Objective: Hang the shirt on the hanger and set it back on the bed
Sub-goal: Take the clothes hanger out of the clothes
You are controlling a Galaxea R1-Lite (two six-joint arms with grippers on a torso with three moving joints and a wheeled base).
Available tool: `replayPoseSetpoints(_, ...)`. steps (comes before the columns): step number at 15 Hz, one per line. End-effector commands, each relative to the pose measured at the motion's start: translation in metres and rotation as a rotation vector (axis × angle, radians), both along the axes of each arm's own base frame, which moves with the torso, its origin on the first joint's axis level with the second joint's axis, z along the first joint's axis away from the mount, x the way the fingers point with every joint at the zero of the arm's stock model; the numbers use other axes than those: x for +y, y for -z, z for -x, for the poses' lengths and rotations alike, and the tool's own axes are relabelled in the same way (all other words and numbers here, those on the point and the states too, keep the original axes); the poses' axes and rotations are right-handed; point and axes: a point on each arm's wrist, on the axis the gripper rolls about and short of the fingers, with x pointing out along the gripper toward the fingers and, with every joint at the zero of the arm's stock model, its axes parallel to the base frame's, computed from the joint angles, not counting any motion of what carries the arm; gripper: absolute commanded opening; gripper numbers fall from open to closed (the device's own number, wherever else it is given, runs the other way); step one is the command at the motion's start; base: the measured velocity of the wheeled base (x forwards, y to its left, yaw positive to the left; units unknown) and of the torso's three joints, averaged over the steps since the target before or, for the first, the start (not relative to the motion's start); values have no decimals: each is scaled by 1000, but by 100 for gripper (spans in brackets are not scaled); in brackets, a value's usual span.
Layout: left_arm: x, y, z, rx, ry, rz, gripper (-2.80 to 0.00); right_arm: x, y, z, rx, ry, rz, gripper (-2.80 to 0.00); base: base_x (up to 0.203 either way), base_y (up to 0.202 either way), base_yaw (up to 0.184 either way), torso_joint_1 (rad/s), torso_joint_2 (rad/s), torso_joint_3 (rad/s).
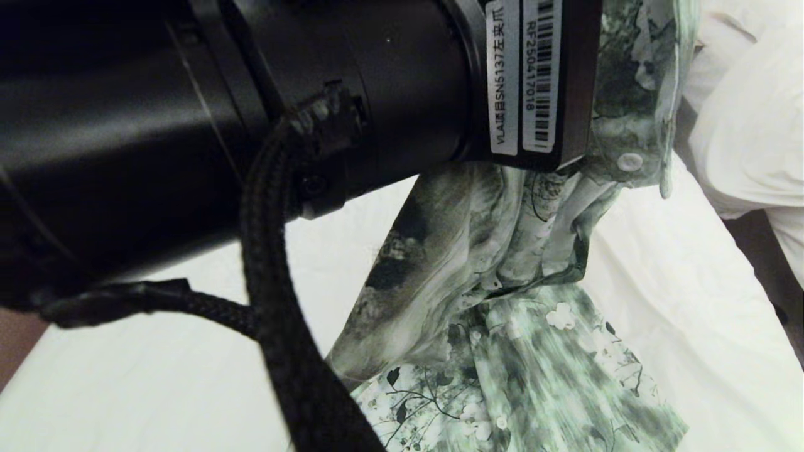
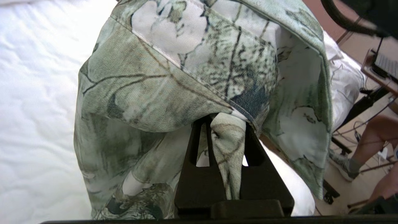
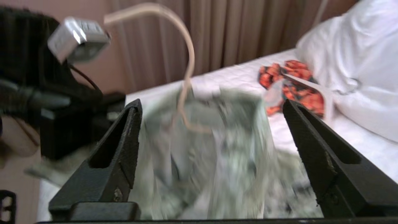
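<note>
Fabric of the shirt [image 2: 174, 62] (soft, mottled green) is bunching in our clamped left gripper [image 2: 228, 130]; our right gripper [image 3: 211, 124] is gaping wide, empty, before the thin cream hanger [image 3: 186, 62].

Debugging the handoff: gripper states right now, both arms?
Left gripper: shut on the shirt, held above the bed.
Right gripper: jaws open, holding nothing.

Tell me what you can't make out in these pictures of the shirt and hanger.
- Head view: the left arm fills the upper left, hiding the hanger and the left hand's grip on the shirt.
- Right wrist view: the shirt is blurred; only the hanger hook is clear, so whether its frame sits in the shoulders is unclear.
- Left wrist view: the left hand pinches a fold; draped cloth hides the collar and the hanger.
</note>
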Motion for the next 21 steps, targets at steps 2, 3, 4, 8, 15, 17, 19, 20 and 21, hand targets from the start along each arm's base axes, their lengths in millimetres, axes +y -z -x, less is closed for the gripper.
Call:
replayPoseSetpoints(2,-4,3,7,1,23,-11,-280,17,-4,-17,17,-45,-2,0,0,0,0,0,0,0)
replayPoseSetpoints(3,-4,4,8,2,26,-13,-280,24,-7,-20,16,-66,-6,0,0,0,0,0,0,0)
replayPoseSetpoints(4,-4,3,8,2,26,-13,-280,30,-9,-22,21,-86,-6,0,0,0,0,0,0,0)
replayPoseSetpoints(8,1,-2,10,-6,27,3,-280,47,-11,-31,52,-84,16,0,0,0,0,0,0,0)
replayPoseSetpoints(15,1,1,11,2,28,0,-280,55,-19,-41,32,-68,-1,0,0,0,0,0,0,0)
replayPoseSetpoints(17,0,3,10,4,28,-4,-280,55,-19,-41,33,-64,-2,-280,0,0,0,0,0,0)
replayPoseSetpoints(19,0,1,10,-6,27,14,-280,55,-18,-41,35,-64,0,-280,0,0,0,0,0,0)
replayPoseSetpoints(20,0,0,10,-9,26,23,-280,55,-19,-40,34,-64,-1,-280,0,0,0,0,0,0)
replayPoseSetpoints(21,0,-1,10,-11,25,29,-280,54,-19,-40,34,-64,-1,-280,0,0,0,0,0,0)
